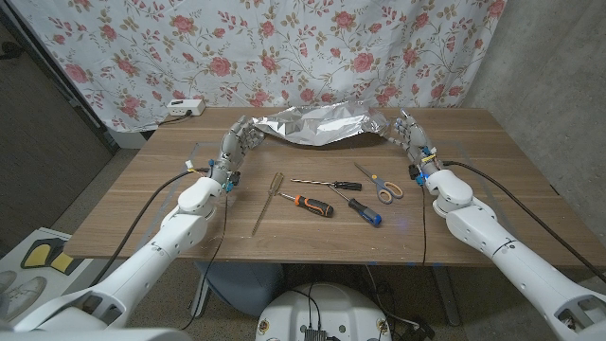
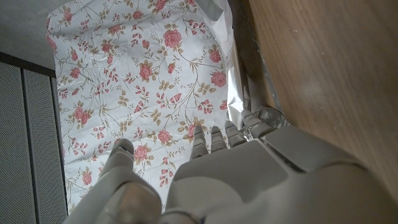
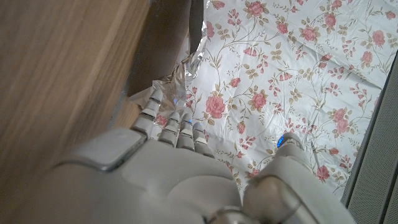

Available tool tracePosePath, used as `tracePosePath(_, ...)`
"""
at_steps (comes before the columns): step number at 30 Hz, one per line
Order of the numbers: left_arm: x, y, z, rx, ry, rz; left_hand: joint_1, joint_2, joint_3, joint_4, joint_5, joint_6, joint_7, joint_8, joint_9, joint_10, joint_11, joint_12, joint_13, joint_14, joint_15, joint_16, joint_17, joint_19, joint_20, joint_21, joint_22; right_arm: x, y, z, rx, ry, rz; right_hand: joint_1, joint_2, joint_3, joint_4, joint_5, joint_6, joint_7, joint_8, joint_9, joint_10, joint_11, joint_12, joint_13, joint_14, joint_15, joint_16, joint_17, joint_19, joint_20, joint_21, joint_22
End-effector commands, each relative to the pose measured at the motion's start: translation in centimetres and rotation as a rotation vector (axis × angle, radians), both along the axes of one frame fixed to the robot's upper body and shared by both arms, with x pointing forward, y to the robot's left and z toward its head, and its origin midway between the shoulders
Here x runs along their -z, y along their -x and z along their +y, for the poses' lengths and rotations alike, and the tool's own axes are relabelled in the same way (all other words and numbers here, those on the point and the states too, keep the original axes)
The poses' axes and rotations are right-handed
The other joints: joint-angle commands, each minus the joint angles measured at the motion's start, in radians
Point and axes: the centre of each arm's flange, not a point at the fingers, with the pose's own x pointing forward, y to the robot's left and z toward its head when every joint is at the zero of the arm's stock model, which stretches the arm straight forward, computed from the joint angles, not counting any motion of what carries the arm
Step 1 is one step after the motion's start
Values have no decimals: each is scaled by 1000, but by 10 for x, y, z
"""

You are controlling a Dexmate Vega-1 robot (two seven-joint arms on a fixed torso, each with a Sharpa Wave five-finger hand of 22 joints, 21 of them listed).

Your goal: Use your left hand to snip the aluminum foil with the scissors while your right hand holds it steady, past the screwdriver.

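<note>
between both hands, crumpled silver foil (image 1: pixel 317 124)

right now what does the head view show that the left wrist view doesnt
Head view alone: the scissors, untouched on the table near the right hand; three screwdrivers and a thin stick in the middle. Left wrist view alone: the left hand's fingers seen close against the foil's edge. Both: the left hand, the foil and the flowered cloth behind.

The crumpled silver foil (image 1: pixel 317 124) sags at the table's far edge, while the orange-handled scissors (image 1: pixel 381 184) lie shut nearer, beside two screwdrivers (image 1: pixel 312 204) with orange and blue handles
</note>
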Motion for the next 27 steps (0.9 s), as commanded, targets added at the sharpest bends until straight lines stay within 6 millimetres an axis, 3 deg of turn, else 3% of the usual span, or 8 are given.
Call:
tracePosePath(1,3,4,-10,-13,8,-23,9,-2,-2,-6,2,3,-3,2,2,-3,-5,4,2,-9,-3,1,5,-6,3,-4,5,-13,20,-6,31,135,-21,20,2,6,-7,-3,-11,15,-3,2,-6,0,-3,3,-7,1,-3,2,2,0,-8,2)
tracePosePath(3,2,7,-10,-9,4,-32,8,-2,-2,-6,2,3,-3,2,2,-3,-5,4,2,-9,-2,1,5,-7,3,-4,5,-13,19,-4,21,118,-32,24,3,7,-7,-3,-12,15,-3,2,-1,0,-1,3,-4,-2,-2,2,5,1,-9,2)
tracePosePath(5,1,9,-9,-17,-14,-34,8,-3,-3,-6,2,4,-3,2,2,-3,-5,5,2,-10,-3,1,5,-7,3,-5,5,-15,20,-4,29,128,-34,56,16,19,-13,-6,2,8,3,2,21,-15,4,5,14,-13,4,2,36,2,-10,2)
tracePosePath(11,2,9,-4,-13,-2,-43,8,-2,-4,-6,2,2,-3,1,2,-3,-6,5,2,-10,-3,2,5,-7,2,-5,5,-20,24,-5,78,146,-50,81,23,26,-17,-9,14,13,6,1,36,-8,6,6,27,-14,6,1,64,-3,-12,2)
tracePosePath(16,1,11,3,-54,-11,-41,9,-4,-6,-7,2,3,0,2,2,-1,-3,6,2,-11,0,2,5,-6,4,-6,5,-21,32,-4,89,160,-80,145,29,40,-22,-19,58,2,17,0,97,-24,20,8,92,-44,23,0,135,-15,-15,2)
tracePosePath(27,-1,7,6,-17,17,-49,9,-7,-9,-9,2,10,2,4,2,4,-1,8,2,-11,0,3,5,-3,2,-5,5,-22,40,-6,142,226,-69,168,28,42,-22,-24,71,14,18,0,113,-14,21,9,103,-31,22,0,155,-13,-21,2)
